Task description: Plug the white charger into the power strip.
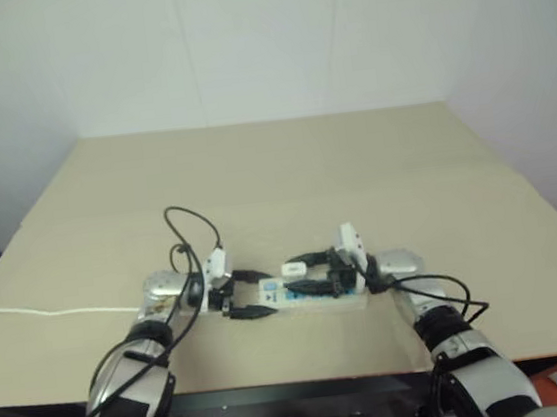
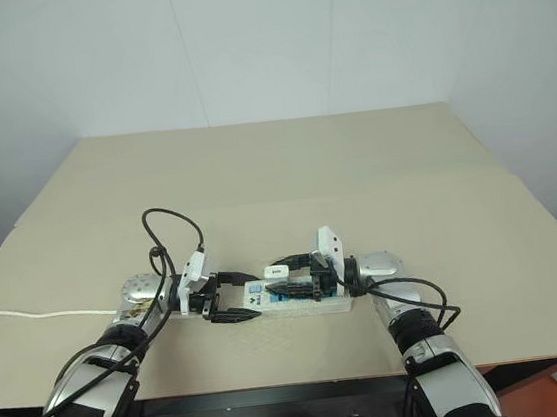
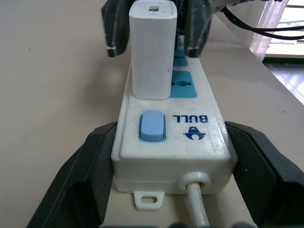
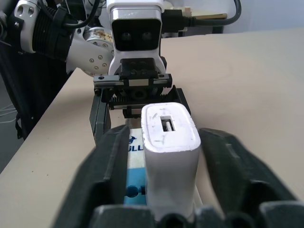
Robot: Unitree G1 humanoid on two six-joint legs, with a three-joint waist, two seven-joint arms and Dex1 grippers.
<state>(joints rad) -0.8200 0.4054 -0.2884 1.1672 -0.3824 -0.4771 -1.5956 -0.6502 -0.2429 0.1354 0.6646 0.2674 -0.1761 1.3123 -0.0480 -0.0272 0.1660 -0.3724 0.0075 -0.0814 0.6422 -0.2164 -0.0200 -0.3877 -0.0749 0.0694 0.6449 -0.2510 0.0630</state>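
Note:
The power strip point(image 1: 280, 293) lies flat near the table's front edge, and its switch end point(image 3: 153, 127) sits between the fingers of my left gripper point(image 1: 256, 292), which is shut on it. The white charger point(image 3: 153, 52) stands upright in the outlet closest to the switch. My right gripper point(image 1: 301, 274) faces the left one from the other end of the strip. Its fingers point(image 4: 111, 156) stand on either side of the charger point(image 4: 168, 137) with small gaps, so it is open.
The strip's thin white cord point(image 1: 49, 313) runs left along the tan table point(image 1: 284, 168) to its edge. The front edge of the table lies just in front of the strip, towards me. A white wall stands behind the table.

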